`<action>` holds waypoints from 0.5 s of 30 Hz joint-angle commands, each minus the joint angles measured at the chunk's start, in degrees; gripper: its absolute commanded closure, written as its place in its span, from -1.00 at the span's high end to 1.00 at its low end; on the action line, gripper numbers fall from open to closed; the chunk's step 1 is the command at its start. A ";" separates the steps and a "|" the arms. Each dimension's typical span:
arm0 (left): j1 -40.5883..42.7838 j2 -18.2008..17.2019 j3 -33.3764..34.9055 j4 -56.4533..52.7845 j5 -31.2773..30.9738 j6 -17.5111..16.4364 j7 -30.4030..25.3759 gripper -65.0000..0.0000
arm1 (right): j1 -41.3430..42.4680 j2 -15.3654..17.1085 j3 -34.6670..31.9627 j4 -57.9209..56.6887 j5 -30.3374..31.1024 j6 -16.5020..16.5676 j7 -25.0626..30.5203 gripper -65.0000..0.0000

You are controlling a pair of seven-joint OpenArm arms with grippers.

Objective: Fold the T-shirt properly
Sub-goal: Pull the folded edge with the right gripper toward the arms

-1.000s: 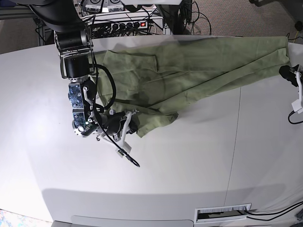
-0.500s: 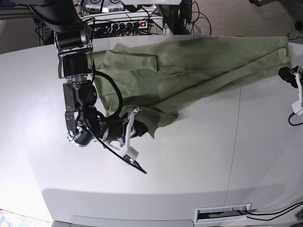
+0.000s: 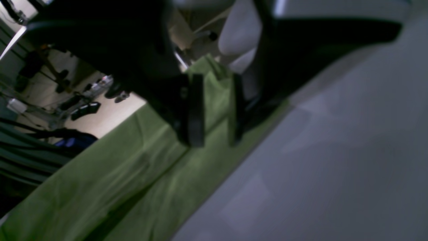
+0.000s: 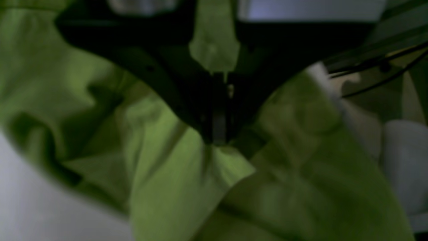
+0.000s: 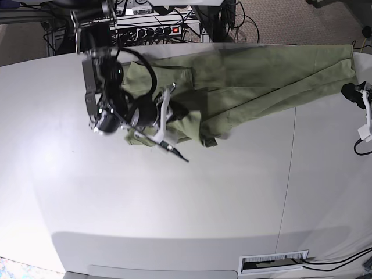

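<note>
The sage-green T-shirt [image 5: 256, 75] lies stretched across the back of the white table [image 5: 203, 197], its left part bunched and folded over. My right gripper [image 5: 173, 114], on the base view's left, is shut on a fold of the cloth and holds it over the shirt's left part. In the right wrist view the jaws [image 4: 217, 134] are closed with green fabric [image 4: 167, 187] around them. My left gripper [image 5: 350, 90] is at the far right edge above the table beside the shirt's corner. In the left wrist view its fingers [image 3: 195, 113] are part open and hold nothing, with the cloth [image 3: 133, 174] seen beyond the gap.
A power strip and cables [image 5: 157, 29] sit behind the table's back edge. A thin black cable [image 5: 174, 152] hangs from the right gripper over the table. A slotted white plate [image 5: 273, 261] is at the front edge. A white part [image 5: 365, 131] shows at the right edge.
My right gripper has moved toward the back of the table with the shirt's edge, folding that part over the shirt. The left gripper has stayed in place.
</note>
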 commanded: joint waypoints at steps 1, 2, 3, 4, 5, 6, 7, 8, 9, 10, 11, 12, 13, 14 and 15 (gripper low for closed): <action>-1.07 -2.05 -0.59 0.24 -0.69 -0.28 -0.15 -0.55 | 0.04 0.20 0.20 2.36 1.38 0.35 0.92 -1.00; -1.07 -2.05 -0.59 0.24 -0.69 -0.28 -0.15 -0.55 | -1.29 0.22 0.20 3.48 1.03 0.35 0.92 -1.00; -1.07 -2.03 -0.59 0.24 -0.69 -0.28 -0.15 -0.55 | -2.49 0.44 0.20 4.48 0.66 0.33 0.92 -1.00; -1.07 -2.05 -0.59 0.24 -0.69 -0.28 -0.13 -0.55 | -3.58 0.87 0.20 5.42 0.17 0.33 1.07 -1.00; -1.07 -2.03 -0.59 0.24 -0.69 -0.28 -0.15 -0.55 | -4.46 1.42 0.24 6.23 -0.74 0.33 1.44 -1.00; -1.07 -2.03 -0.59 0.24 -0.69 -0.28 -0.15 -0.55 | -5.09 2.16 0.24 6.80 -1.53 0.33 1.68 -1.00; -1.07 -2.03 -0.59 0.24 -0.69 -0.28 -0.15 -0.55 | -5.35 2.97 0.24 7.06 -2.16 0.33 1.95 -1.00; -1.07 -2.03 -0.59 0.24 -0.69 -0.28 -0.15 -0.55 | -5.33 3.74 0.24 7.08 -3.10 0.31 2.58 -1.00; -1.03 -2.03 -0.59 0.24 -0.69 -0.28 -0.15 -0.55 | -5.29 4.26 0.26 7.08 -4.55 0.24 3.41 -1.00; -0.92 -2.03 -0.59 0.24 -0.69 -0.28 -0.15 -0.55 | -5.29 4.83 0.61 7.08 -5.38 0.17 3.98 -1.00; -0.81 -2.03 -0.59 0.24 -0.69 -0.28 -0.15 -0.55 | -5.31 4.98 1.07 7.08 -5.35 0.15 3.91 -1.00; -0.76 -2.01 -0.59 0.24 -0.69 -0.28 -0.15 -0.55 | -5.33 5.09 1.79 7.08 -5.33 0.13 3.87 -1.00; -0.76 -1.95 -0.59 0.22 -0.69 -0.28 -0.15 -0.55 | -5.33 5.09 2.58 7.08 -5.11 0.13 3.91 -1.00; -0.76 -1.88 -0.59 0.24 -0.69 -0.28 -0.15 -0.55 | -5.31 5.03 3.41 7.08 -4.72 0.15 4.02 -1.00; -0.76 -1.81 -0.59 0.24 -0.69 -0.28 -0.15 -0.55 | -5.33 4.90 4.09 7.08 -4.00 0.15 4.07 -1.00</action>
